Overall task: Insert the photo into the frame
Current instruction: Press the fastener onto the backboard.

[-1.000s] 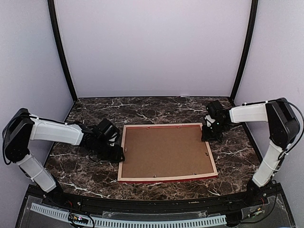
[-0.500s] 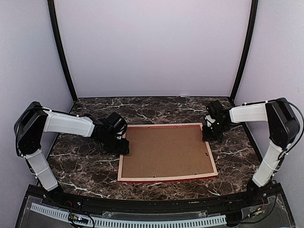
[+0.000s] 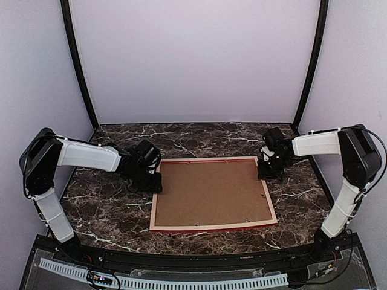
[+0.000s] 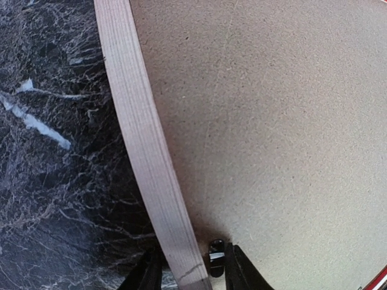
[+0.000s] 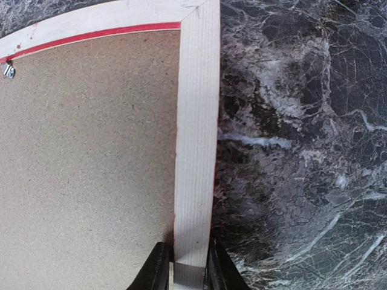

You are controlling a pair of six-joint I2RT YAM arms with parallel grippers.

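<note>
The frame [image 3: 213, 226] lies face down on the marble table, its pale wood back up and a red edge showing. A plain brown backing board [image 3: 211, 192] fills its opening. The photo is hidden or out of view. My left gripper [image 3: 156, 181] is at the frame's left rail [image 4: 142, 133]. Its jaws stand open astride the rail and a small black tab [image 4: 216, 257], as the left wrist view shows [image 4: 188, 275]. My right gripper [image 3: 264, 172] is shut on the frame's right rail [image 5: 196, 121] near the far right corner, with a finger pressed on each side [image 5: 184, 269].
The dark marble table [image 3: 109, 211] ends in pale walls at the back and sides. Small metal clips sit along the frame's inner edge [image 3: 264, 195], and one shows in the right wrist view [image 5: 8, 71]. The backing board shows in both wrist views [image 4: 272, 121] [image 5: 84, 157].
My left arm has swung forward and right, from beside the frame's left edge up to its left rail near the far corner. The right arm and the frame have not moved.
</note>
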